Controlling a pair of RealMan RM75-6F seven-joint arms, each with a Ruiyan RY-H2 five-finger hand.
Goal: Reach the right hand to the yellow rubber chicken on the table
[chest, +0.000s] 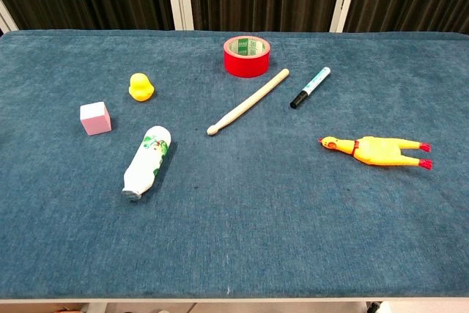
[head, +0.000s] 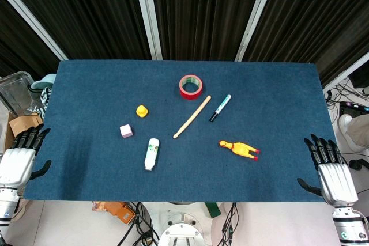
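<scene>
The yellow rubber chicken [head: 238,149] [chest: 377,150] lies flat on the blue table, right of centre, its head toward the left and its red feet toward the right. My right hand [head: 330,171] rests at the table's right front corner, open, fingers spread and pointing away from me, well to the right of the chicken and holding nothing. My left hand [head: 22,156] sits open at the left front corner. Neither hand shows in the chest view.
On the blue table [head: 277,93] lie a red tape roll [head: 191,86], a wooden stick [head: 192,116], a marker [head: 219,108], a small yellow duck [head: 141,110], a pink cube [head: 126,131] and a white bottle [head: 151,154].
</scene>
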